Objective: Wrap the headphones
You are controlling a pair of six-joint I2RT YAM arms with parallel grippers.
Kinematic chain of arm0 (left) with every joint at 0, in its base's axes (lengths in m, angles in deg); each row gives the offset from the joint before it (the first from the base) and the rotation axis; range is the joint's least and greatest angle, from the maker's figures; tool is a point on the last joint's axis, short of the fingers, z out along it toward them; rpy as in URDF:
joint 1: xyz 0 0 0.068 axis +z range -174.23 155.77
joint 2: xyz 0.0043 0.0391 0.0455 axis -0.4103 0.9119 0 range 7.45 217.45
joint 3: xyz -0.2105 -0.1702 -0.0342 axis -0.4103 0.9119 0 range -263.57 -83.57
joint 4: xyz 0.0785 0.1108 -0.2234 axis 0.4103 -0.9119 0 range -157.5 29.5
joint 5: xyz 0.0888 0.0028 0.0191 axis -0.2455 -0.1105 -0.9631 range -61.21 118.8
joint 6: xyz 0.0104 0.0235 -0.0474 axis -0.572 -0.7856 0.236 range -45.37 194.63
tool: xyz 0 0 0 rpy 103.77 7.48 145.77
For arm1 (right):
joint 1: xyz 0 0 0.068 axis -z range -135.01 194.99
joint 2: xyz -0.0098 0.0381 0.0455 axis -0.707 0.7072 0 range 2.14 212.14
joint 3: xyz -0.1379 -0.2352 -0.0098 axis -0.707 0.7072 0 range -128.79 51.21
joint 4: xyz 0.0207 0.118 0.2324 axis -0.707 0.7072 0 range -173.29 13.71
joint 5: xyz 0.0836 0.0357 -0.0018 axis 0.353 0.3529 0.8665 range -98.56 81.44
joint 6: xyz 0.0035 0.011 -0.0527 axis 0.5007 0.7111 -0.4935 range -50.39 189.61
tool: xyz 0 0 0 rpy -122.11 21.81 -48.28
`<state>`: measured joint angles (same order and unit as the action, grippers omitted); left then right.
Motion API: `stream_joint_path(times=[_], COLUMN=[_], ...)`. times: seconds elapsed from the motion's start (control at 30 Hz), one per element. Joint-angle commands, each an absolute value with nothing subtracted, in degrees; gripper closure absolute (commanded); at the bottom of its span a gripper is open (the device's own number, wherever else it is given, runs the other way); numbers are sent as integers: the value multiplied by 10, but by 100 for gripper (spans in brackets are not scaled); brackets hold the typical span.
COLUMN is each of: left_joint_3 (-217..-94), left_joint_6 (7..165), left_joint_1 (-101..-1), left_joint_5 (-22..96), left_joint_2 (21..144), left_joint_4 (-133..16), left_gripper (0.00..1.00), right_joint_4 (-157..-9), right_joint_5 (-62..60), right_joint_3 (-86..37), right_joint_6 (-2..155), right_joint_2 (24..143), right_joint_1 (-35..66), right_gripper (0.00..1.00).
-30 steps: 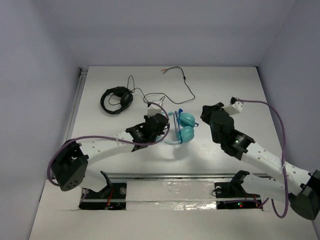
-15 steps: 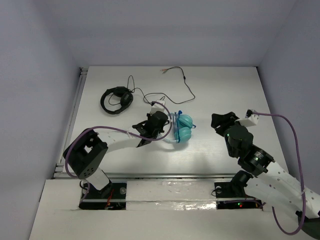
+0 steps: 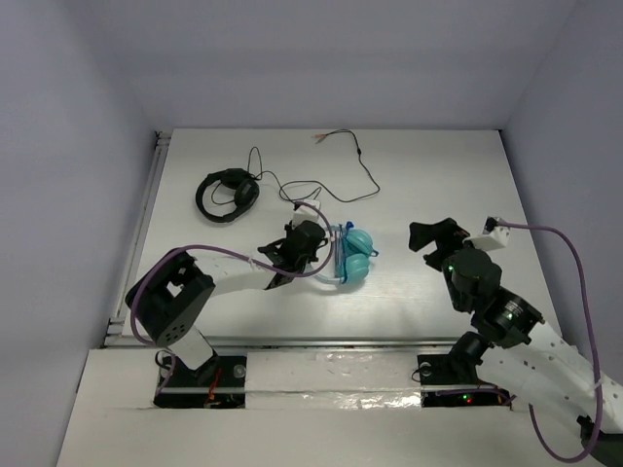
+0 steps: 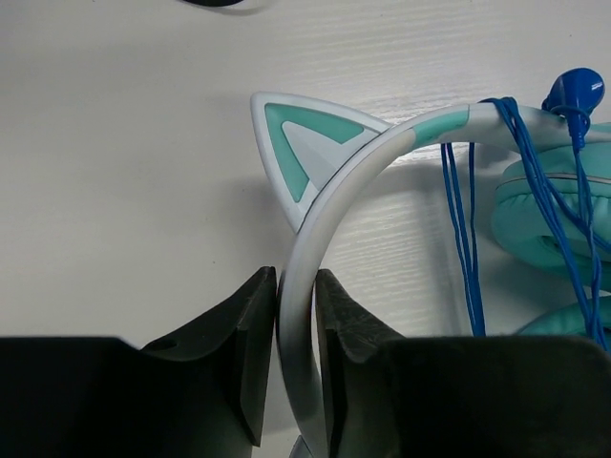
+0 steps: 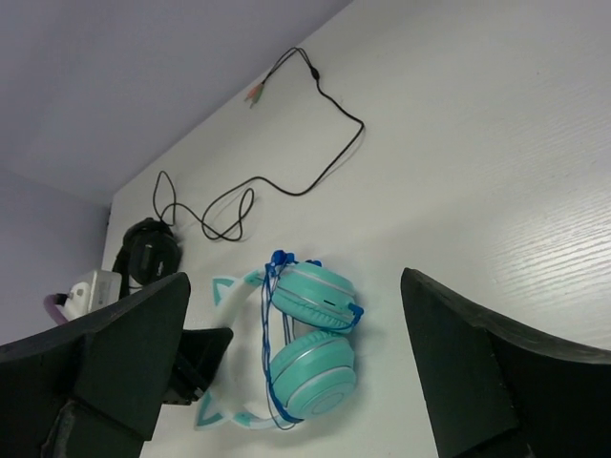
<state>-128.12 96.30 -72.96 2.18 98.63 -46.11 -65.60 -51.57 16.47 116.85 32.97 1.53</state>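
White table | left claw pinching headband of headphones — dragged slightly nearer | right claw spread, withdrawn

1. The right gripper has withdrawn from the headphones toward the counter's right side, now well apart.
2. The left arm has folded back toward its base; the left gripper has drawn the headphones slightly nearer.

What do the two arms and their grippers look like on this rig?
The left arm and right arm have white links, bulky black joints and a purple cable looping along each. The left gripper and right gripper have matte black, wedge-shaped fingers. A small white block sits at the right wrist.
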Motion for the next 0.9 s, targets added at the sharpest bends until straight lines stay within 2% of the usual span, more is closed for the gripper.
stream_joint_path(times=[0.0, 0.3, 0.57, 0.63, 0.67, 0.77, 0.83, 0.87], left_joint_3=[-1289, -1290, -1292, -1298, -1300, -1302, -1302, -1302], left_joint_6=[962, 968, 992, 1001, 1004, 1019, 1030, 1031], left_joint_1=[-729, -729, -729, -729, -729, -729, -729, -729], left_joint_5=[10, 1, 32, 47, 53, 76, 84, 86], left_joint_2=[974, 890, 758, 704, 686, 606, 541, 520], left_joint_4=[-445, -474, -514, -534, -541, -580, -618, -631], left_gripper=[79, 57, 49, 38, 38, 27, 7, 7], right_joint_4=[-656, -626, -599, -582, -574, -538, -537, -537], right_joint_5=[-520, -520, -500, -486, -484, -480, -463, -457], right_joint_3=[132, 75, 26, 7, 0, -15, -4, 1], right_joint_6=[1158, 1132, 1126, 1116, 1116, 1132, 1124, 1124], right_joint_2=[315, 329, 328, 344, 350, 353, 329, 319], right_joint_1=[20, 20, 20, 20, 20, 20, 20, 20], right_gripper=[0, 0, 0, 0, 0, 0, 0, 0])
